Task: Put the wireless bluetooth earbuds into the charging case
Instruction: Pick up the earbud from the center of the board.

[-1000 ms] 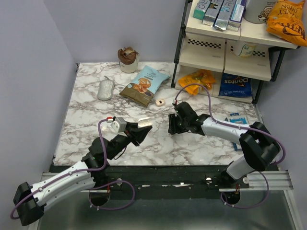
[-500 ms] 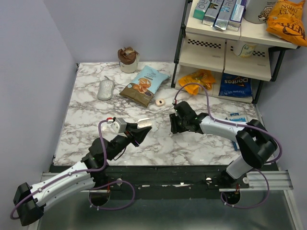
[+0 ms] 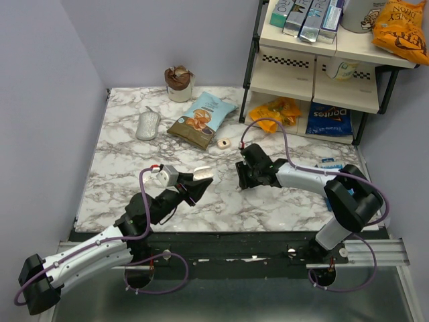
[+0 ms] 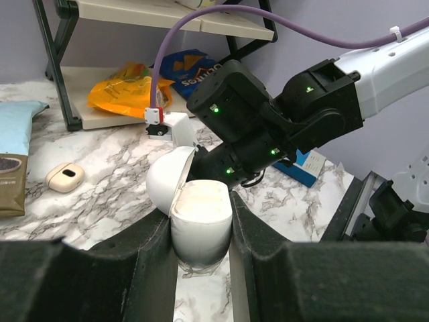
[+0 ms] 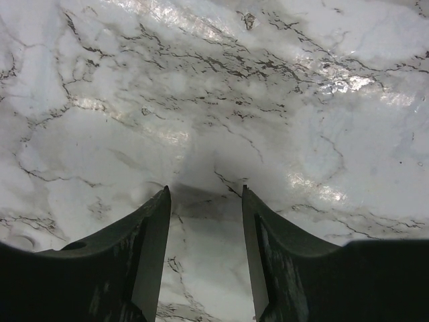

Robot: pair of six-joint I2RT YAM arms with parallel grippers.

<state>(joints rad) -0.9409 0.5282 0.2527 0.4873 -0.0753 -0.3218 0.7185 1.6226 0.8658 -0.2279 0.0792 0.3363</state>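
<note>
Your left fingers grip open charging case. Your right fingers open, empty, low over worktop. One earbud waits beside snack bag. Next: reach earbud, pinch softly.

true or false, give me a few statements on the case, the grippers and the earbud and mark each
1. The left gripper holds the case. True.
2. The case is shut. False: its lid is swung open.
3. The right gripper grips an earbud. False: its jaws stand open over the table, with nothing between them.
4. An earbud lies on the table near the snack bag. True.
</note>
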